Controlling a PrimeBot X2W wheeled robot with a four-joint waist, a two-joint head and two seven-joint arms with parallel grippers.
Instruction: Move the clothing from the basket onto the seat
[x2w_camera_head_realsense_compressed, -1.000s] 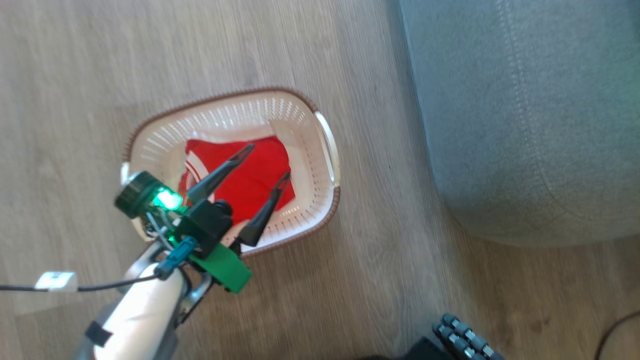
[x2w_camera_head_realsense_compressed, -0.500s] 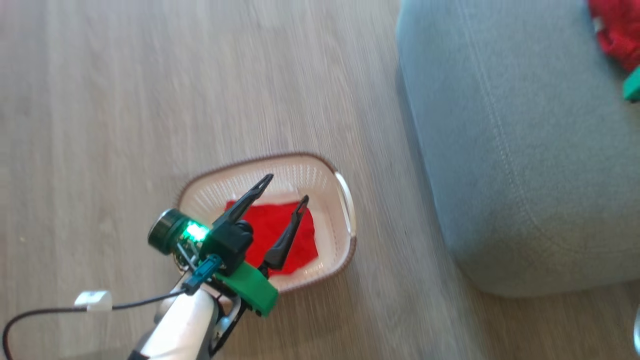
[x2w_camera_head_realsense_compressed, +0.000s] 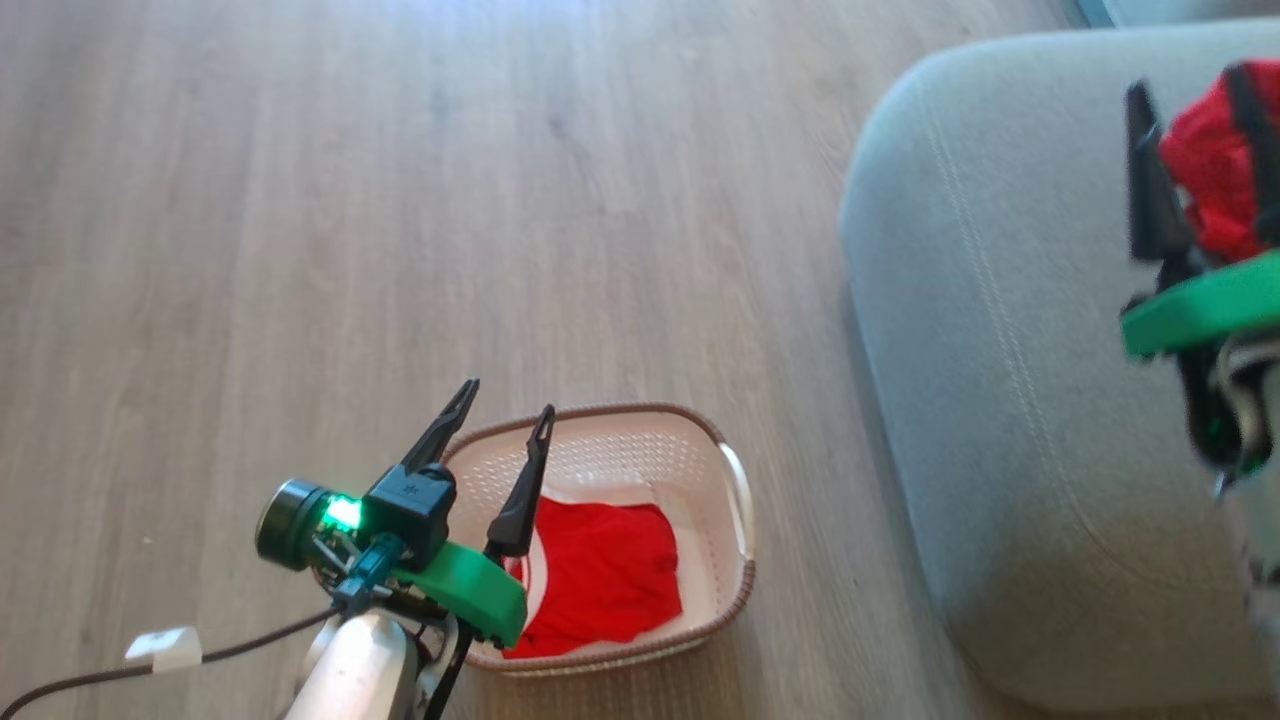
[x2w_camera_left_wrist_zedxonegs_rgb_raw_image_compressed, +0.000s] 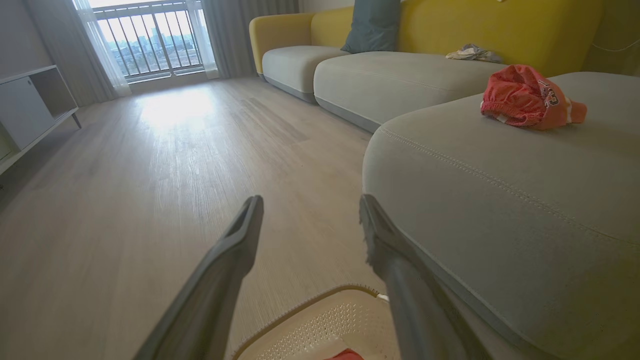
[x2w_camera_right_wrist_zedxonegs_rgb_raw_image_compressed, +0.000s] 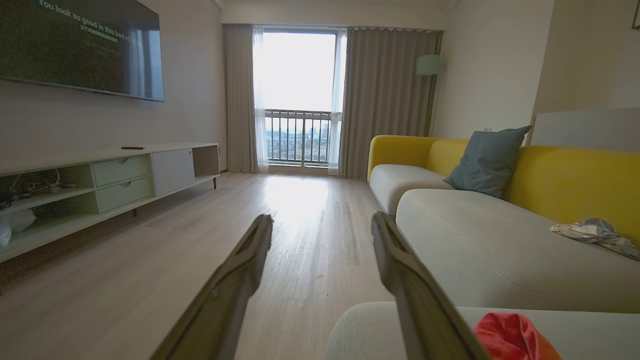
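Left pincer (x2w_camera_head_realsense_compressed: 508, 397) open, empty, above cream perforated plastic basket (x2w_camera_head_realsense_compressed: 600, 450) holding 1 flat red jersey (x2w_camera_head_realsense_compressed: 610, 570). Right pincer (x2w_camera_head_realsense_compressed: 1187, 85) open above 1 crumpled red garment (x2w_camera_left_wrist_zedxonegs_rgb_raw_image_compressed: 525, 97) lying on grey upholstered seat cushion (x2w_camera_head_realsense_compressed: 990, 350).

In the head view the picture's right edge cut off the right gripper (x2w_camera_head_realsense_compressed: 1190, 90), which hid part of the red jersey (x2w_camera_head_realsense_compressed: 1205, 190) on the seat (x2w_camera_head_realsense_compressed: 980, 400). The left gripper (x2w_camera_head_realsense_compressed: 508, 398) covered the left side of the basket (x2w_camera_head_realsense_compressed: 620, 455) and of the garment (x2w_camera_head_realsense_compressed: 600, 580) inside it.

Floor (x2w_camera_head_realsense_compressed: 400, 200) w/ basket (x2w_camera_head_realsense_compressed: 620, 450), seat (x2w_camera_head_realsense_compressed: 980, 400) w/ red garment (x2w_camera_left_wrist_zedxonegs_rgb_raw_image_compressed: 525, 97), maybe shorts
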